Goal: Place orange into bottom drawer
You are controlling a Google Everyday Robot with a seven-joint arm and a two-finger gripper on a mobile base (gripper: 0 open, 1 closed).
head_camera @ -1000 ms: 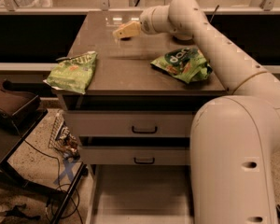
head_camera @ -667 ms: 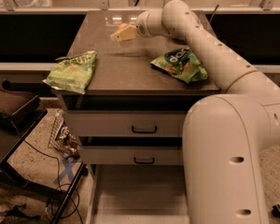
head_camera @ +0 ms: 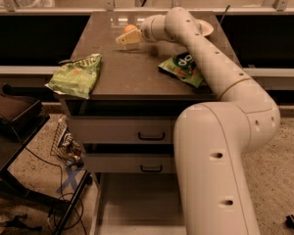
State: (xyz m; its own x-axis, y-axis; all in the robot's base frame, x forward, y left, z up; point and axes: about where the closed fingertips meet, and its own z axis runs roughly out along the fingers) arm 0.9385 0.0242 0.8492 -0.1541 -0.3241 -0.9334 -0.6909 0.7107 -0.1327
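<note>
The gripper [head_camera: 121,39] hovers over the far part of the brown cabinet top [head_camera: 122,77]; it holds nothing, though I cannot tell how far open it is. The orange [head_camera: 130,28] sits just behind it. A pale bag [head_camera: 76,75] lies nearer the camera, a dark bag [head_camera: 183,67] beside the arm. Well below, the bottom drawer [head_camera: 137,204] stands pulled out over speckled floor [head_camera: 34,175] with a blue tape cross [head_camera: 68,181].

Cream tool [head_camera: 120,39] beside orange-hued orange [head_camera: 130,28], green bag [head_camera: 76,75], brown tabletop [head_camera: 132,70]; pale bottom drawer [head_camera: 137,199]
</note>
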